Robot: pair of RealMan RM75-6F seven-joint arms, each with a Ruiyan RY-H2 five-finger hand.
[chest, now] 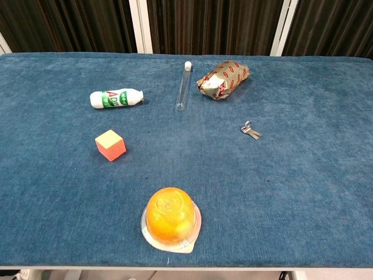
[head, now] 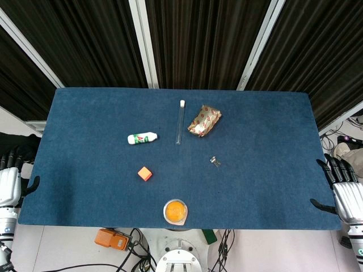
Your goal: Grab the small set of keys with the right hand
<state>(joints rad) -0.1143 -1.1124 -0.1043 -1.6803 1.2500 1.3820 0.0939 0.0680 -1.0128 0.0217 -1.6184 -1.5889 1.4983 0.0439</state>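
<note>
The small set of keys (head: 215,161) lies flat on the blue table, right of centre; the chest view shows the keys (chest: 251,130) as a ring with two short silver blades. My right hand (head: 346,190) hangs off the table's right edge, fingers apart, holding nothing, well to the right of the keys. At the left edge my left hand (head: 10,181) is likewise empty with its fingers spread. Neither hand appears in the chest view.
On the blue table (head: 85,113) lie a white bottle (head: 142,137), an orange cube (head: 145,173), a clear tube (head: 180,122), a wrapped snack (head: 204,120) beyond the keys, and a jelly cup (head: 175,212) at the front edge.
</note>
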